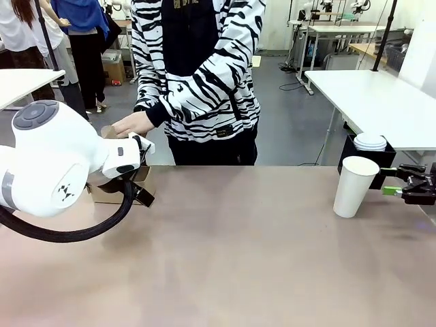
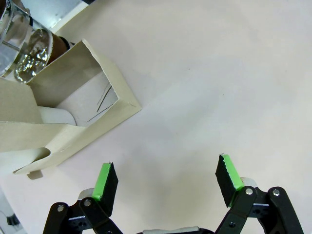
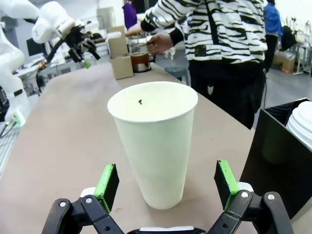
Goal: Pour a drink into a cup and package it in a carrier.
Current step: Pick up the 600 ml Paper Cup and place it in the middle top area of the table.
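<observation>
Your right fingers (image 3: 106, 180) stand spread at the bottom of the frame, with the cup (image 3: 156, 141) between them, touching neither. It's thin white paper, tapered, apparently empty, so likely light and easily crushed: take it mid-wall, gently. Your left fingers (image 2: 103, 180) are spread too, over bare worktop (image 2: 219, 73), near the stiff cardboard carrier (image 2: 73, 83) at upper left. Beyond it stands the glass pitcher (image 2: 24, 48).

The pale desk (image 1: 238, 252) lay bare across its broad middle. The brown cardboard carrier (image 2: 68, 78) and a person's hand (image 1: 133, 124) crowded its left; a tall white paper cup (image 1: 354, 185) and black square box (image 1: 388, 160) its right.
</observation>
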`<state>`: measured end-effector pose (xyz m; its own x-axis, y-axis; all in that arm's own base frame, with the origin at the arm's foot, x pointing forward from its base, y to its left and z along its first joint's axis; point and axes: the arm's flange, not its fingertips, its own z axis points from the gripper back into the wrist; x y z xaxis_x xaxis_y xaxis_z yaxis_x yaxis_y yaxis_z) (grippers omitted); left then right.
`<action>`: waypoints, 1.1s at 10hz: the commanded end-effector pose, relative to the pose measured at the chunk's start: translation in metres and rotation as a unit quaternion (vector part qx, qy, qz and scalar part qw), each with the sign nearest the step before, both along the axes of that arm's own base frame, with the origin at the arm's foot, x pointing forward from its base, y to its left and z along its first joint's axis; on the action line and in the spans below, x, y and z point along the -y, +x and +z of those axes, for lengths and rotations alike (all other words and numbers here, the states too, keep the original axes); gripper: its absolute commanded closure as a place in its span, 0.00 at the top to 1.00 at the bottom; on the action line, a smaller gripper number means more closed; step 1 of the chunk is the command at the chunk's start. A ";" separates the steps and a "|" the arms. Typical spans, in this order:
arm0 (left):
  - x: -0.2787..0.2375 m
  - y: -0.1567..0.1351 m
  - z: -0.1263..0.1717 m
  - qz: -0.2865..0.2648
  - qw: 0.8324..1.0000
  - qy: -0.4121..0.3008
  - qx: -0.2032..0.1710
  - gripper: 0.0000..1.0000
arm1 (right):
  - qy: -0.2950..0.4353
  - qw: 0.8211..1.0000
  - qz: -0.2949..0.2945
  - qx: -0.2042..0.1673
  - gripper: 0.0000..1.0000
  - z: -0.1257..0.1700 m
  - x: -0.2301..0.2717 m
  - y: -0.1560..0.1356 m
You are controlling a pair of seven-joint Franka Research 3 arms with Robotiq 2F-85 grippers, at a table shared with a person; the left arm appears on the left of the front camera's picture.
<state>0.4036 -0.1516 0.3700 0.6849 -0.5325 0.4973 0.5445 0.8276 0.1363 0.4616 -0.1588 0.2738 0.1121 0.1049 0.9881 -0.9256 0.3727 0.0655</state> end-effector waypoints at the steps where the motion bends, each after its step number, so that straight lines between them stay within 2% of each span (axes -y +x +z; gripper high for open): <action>1: 0.000 0.000 0.000 -0.001 1.000 -0.001 0.000 1.00 | 0.000 1.000 0.018 -0.003 1.00 0.003 -0.010 0.006; 3: 0.000 0.000 0.000 -0.001 1.000 -0.001 0.000 1.00 | 0.017 1.000 0.021 -0.009 1.00 -0.010 -0.021 0.019; 8: 0.000 0.000 0.000 -0.001 1.000 -0.001 0.000 1.00 | 0.038 0.999 0.032 0.006 1.00 -0.030 -0.040 0.036; 11: 0.000 0.000 0.000 -0.001 1.000 -0.001 0.000 1.00 | 0.062 0.997 0.050 -0.007 1.00 -0.041 -0.052 0.048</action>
<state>0.4036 -0.1517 0.3700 0.6848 -0.5326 0.4973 0.5446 0.8275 0.1364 0.4999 -0.1082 0.2350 0.1301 0.0245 0.9912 -0.9558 0.2689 0.1188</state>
